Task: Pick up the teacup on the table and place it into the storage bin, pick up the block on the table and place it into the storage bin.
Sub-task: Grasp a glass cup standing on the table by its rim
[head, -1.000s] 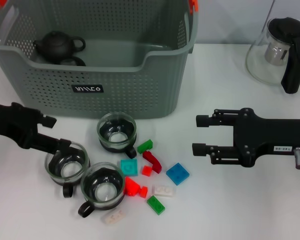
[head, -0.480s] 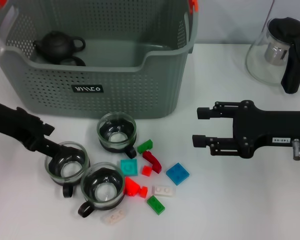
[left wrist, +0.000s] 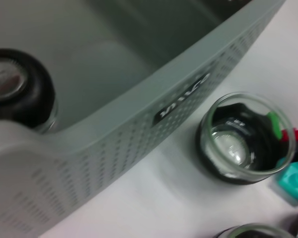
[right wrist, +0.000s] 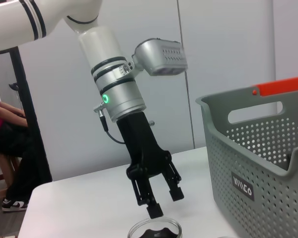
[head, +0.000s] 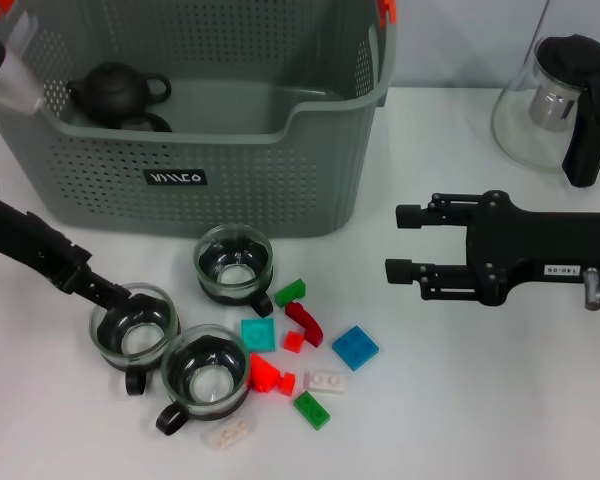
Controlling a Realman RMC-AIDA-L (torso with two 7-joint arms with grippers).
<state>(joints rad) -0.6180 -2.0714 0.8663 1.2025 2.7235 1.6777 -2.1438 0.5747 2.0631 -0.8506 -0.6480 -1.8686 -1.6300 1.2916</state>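
L gripper, fingers spread, hovers just above the rim of the leftmost teacup w/ both tips outside it, at approx 7 o'clock from the storage bin; R gripper hovers unclenched over bare table at 3 o'clock of the blocks.

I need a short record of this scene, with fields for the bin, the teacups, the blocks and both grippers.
storage bin: at the table's back, holds a dark teapot
teacups: three glass cups on the table in front of the bin
nearest cup to left gripper: leftmost teacup
blocks: small coloured pieces scattered right of the cups
left gripper: open, at the leftmost teacup's rim
right gripper: open, right of the blocks, holding nothing
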